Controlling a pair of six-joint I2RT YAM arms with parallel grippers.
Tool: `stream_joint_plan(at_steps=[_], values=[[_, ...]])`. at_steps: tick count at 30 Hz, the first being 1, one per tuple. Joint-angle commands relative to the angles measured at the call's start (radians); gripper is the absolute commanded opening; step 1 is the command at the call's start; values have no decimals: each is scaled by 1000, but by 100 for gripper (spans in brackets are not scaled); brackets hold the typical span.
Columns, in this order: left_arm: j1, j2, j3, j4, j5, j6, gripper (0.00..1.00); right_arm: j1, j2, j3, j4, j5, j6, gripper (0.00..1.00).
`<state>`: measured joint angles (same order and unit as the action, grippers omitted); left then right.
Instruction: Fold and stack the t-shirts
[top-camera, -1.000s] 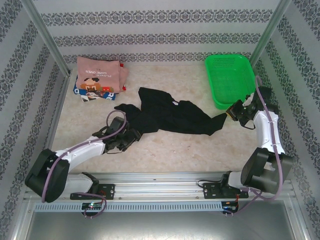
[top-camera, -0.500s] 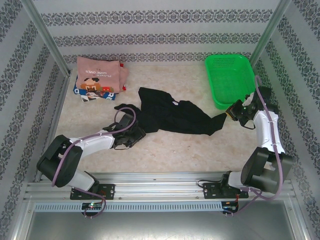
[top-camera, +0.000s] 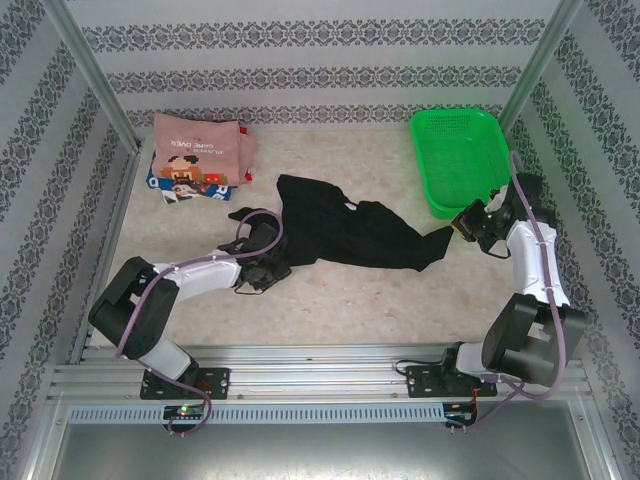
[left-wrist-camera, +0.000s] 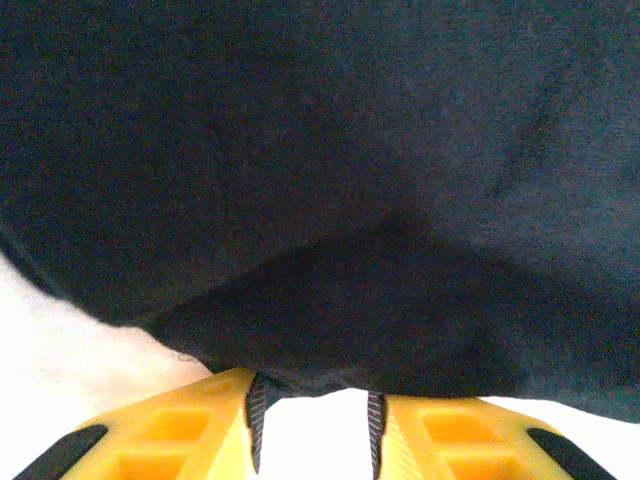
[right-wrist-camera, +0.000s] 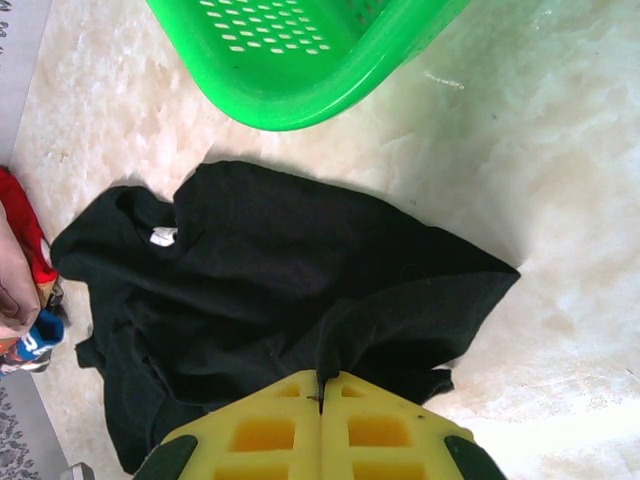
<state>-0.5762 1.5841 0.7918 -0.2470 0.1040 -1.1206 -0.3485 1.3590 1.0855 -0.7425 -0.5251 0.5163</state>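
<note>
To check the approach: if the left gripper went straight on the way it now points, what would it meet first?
The black t-shirt. Its edge lies directly ahead of the left gripper, seemingly right at the fingertips, though depth is hard to judge.

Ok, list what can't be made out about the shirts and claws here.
- Left wrist view: black t-shirt covers the left claw's tips; whether cloth is caught, unclear.
- Top view: blue-and-white shirt mostly under the pink shirt; print unreadable.
- Right wrist view: green basket cut off by the top edge.
</note>
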Motion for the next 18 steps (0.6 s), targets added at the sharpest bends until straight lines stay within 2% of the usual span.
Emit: stream_joint_plan(at_steps=[1, 9, 14, 18], values=[[-12, 54, 37, -114, -41, 65, 32, 11, 11, 27, 5, -21, -18, 0], [-10, 124, 125, -256, -73, 167, 17, 10, 8, 30, 5, -19, -18, 0], [-8, 141, 189, -331, -100, 249, 0, 9, 2, 26, 8, -18, -18, 0], [-5, 98, 244, -425, -142, 319, 0, 4, -7, 22, 8, -18, -20, 0]])
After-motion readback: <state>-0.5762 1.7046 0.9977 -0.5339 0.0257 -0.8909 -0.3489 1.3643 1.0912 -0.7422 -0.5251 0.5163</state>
